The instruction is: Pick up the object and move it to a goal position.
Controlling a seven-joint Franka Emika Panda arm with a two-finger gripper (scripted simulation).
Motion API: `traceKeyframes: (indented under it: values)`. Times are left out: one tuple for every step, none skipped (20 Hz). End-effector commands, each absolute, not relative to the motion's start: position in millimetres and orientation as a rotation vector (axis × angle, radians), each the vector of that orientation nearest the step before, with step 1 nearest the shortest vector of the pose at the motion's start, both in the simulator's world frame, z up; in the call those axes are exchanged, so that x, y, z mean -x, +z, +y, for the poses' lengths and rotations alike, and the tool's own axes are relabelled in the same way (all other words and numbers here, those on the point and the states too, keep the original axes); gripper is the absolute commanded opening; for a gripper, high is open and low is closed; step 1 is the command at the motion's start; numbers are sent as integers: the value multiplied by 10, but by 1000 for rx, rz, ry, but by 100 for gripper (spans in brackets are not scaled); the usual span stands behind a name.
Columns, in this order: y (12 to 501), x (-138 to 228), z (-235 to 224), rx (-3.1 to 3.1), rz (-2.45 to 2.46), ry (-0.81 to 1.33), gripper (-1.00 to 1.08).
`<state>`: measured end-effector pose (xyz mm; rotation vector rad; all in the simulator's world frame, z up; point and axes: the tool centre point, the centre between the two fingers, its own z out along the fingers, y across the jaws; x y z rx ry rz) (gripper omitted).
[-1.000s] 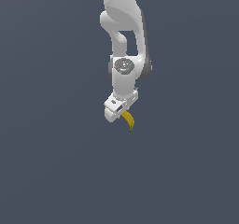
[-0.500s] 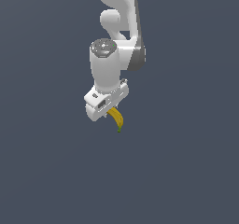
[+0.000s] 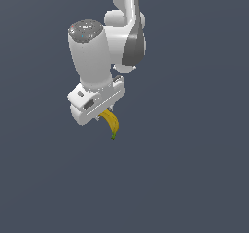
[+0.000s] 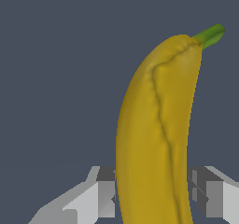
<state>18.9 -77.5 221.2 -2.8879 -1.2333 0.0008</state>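
Exterior view is showing the white arm [image 3: 104, 42] reaching down from the top of the frame, with the gripper [image 3: 103, 114] clamping the upper end of the banana [image 3: 111, 123]. The fruit is hanging below the fingers, its long axis running downward and slanting a little toward the exterior view's right, the green tip [image 3: 113, 137] pointing down. Flat dark blue-grey background is surrounding the arm and fruit on every side, with no edge or surface showing. Wrist view is showing the banana [image 4: 156, 139] filling the gap between the two fingers [image 4: 105, 192], each pressing against a side of it, its green tip [image 4: 211, 35] pointing away from the camera. No readable writing is showing anywhere.
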Motion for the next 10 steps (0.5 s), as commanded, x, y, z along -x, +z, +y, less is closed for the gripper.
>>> traceKeyframes:
  values:
    - [2295, -239, -824, 2888, -1235, -1, -100]
    - [2315, -251, -839, 2889, -1234, 0, -100]
    - [2332, -263, -851, 2889, -1234, 0, -100]
    - [2345, -272, -860, 2889, -1234, 0, -100]
    - [2354, -279, -866, 2889, -1234, 0, -100]
    - [2360, -284, -870, 2889, -1234, 0, -100]
    - [2362, -287, -872, 2889, -1234, 0, -100]
    - [2361, -289, -871, 2889, -1234, 0, -100]
    - [2357, -288, -869, 2889, -1234, 0, -100]
    - [2355, -288, -867, 2889, -1234, 0, -100]
